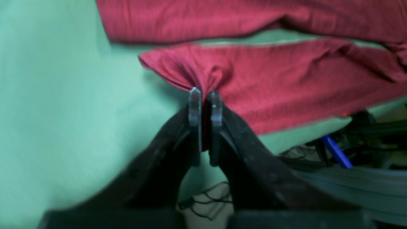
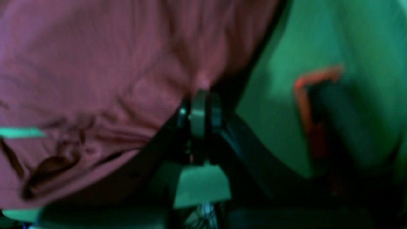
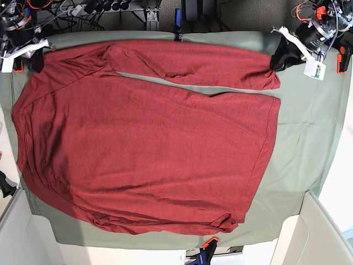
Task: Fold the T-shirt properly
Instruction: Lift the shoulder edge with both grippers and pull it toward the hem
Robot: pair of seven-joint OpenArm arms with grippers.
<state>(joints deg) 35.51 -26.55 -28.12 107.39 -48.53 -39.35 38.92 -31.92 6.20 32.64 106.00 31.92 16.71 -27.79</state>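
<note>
The dark red T-shirt (image 3: 149, 143) lies spread flat on the sage green table cover (image 3: 309, 138), with one long sleeve (image 3: 220, 66) stretched along the far edge. My left gripper (image 1: 205, 95) is shut on the bunched end of that sleeve (image 1: 286, 82), with red cloth showing between its fingers. In the base view this gripper (image 3: 277, 59) sits at the far right, at the cuff. My right gripper (image 2: 203, 105) is shut on a pinch of the shirt's fabric (image 2: 95, 79), though that view is blurred. In the base view it (image 3: 37, 58) is at the far left corner of the shirt.
An orange clamp (image 2: 305, 95) grips the cover beside my right gripper. Another orange clamp (image 3: 208, 243) holds the near edge and a blue one (image 3: 177, 16) the far edge. Cables and gear lie beyond the far edge. White panels (image 3: 309, 232) stand at the near corners.
</note>
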